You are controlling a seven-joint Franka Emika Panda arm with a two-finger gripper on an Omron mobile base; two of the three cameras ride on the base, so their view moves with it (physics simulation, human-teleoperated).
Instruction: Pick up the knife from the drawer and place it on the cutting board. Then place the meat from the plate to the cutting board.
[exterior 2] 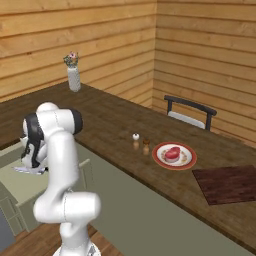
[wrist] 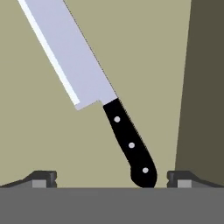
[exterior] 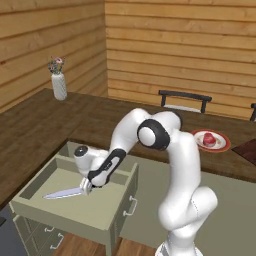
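The drawer [exterior: 95, 212] stands pulled out at the lower left, and the knife [exterior: 64, 193] lies flat on its floor. My gripper [exterior: 86, 188] hangs low inside it, right over the black handle. In the hand view the handle [wrist: 130, 144] runs down between my open fingertips [wrist: 42, 178], nearer the right one, and the pale blade [wrist: 70, 52] points up and left; the gripper [wrist: 113, 179] touches nothing. On the counter, the plate [exterior 2: 187, 159] carries the red meat [exterior 2: 172, 152]. The dark cutting board [exterior 2: 227, 184] lies to its right.
The drawer's side wall [wrist: 208, 87] rises close beside my right fingertip. Small salt and pepper shakers [exterior 2: 140, 143] stand left of the plate. A white vase [exterior: 59, 85] sits at the counter's far corner. A dark chair [exterior: 185, 100] stands behind the counter.
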